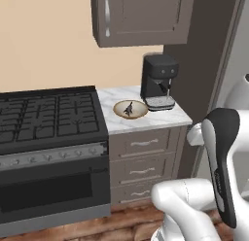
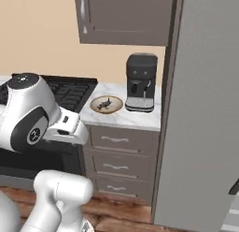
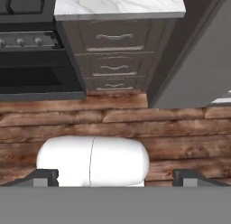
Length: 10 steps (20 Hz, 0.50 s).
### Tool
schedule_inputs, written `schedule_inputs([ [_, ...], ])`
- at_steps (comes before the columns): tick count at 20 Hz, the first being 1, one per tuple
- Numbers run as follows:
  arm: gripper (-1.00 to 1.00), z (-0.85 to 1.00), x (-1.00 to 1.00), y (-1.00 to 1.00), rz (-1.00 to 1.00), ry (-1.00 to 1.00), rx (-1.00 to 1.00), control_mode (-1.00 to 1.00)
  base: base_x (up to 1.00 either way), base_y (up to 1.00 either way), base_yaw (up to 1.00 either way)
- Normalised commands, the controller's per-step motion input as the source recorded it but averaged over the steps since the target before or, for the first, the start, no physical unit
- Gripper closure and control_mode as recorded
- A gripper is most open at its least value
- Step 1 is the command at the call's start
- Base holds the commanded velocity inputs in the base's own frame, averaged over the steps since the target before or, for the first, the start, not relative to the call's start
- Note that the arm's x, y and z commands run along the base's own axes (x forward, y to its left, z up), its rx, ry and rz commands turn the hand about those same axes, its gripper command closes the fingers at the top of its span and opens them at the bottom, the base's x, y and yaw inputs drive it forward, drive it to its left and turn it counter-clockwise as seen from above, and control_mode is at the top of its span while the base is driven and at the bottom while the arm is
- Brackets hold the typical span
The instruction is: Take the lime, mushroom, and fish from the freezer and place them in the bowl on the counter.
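- Hand view looks down at the wooden floor [image 3: 135, 123], with the gripper [image 3: 115, 177] at the bottom edge: its two dark fingertips stand far apart at the lower left and lower right, wide open, and nothing lies between them.
- Ahead of the gripper, at the top of that frame, runs the counter [image 3: 135, 6] over its dark drawers [image 3: 113, 51]; a sliver of the bowl's tan rim shows at the very top edge, left of centre.
- Right of the drawers in the same frame rises the broad grey door of the freezer [image 3: 198, 69], which stands open, its pale shelves showing at the right edge.
- Left base view puts the bowl [image 1: 130, 109] just right of centre on the marble, beside the coffee machine [image 1: 158, 80], with a small dark item inside it; I judge it to be the fish, though it is too small to be sure.
- Right base view shows the freezer filling the right half of the frame, the bowl well left of it.
- Lime and mushroom presumably remain inside, so the coming move turns rightward, toward the door, not forward to the bowl.
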Motion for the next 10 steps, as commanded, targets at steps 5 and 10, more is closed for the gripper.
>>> schedule_inputs([
  [5, -1.0, 0.0, 0.0, 0.0, 0.0, 0.0, 0.0, 1.0, 0.02, -0.81, -0.05],
  [10, -1.0, 0.0, 0.0, 0.0, 0.0, 0.0, 0.0, 1.0, 0.08, -0.94, -0.05],
])
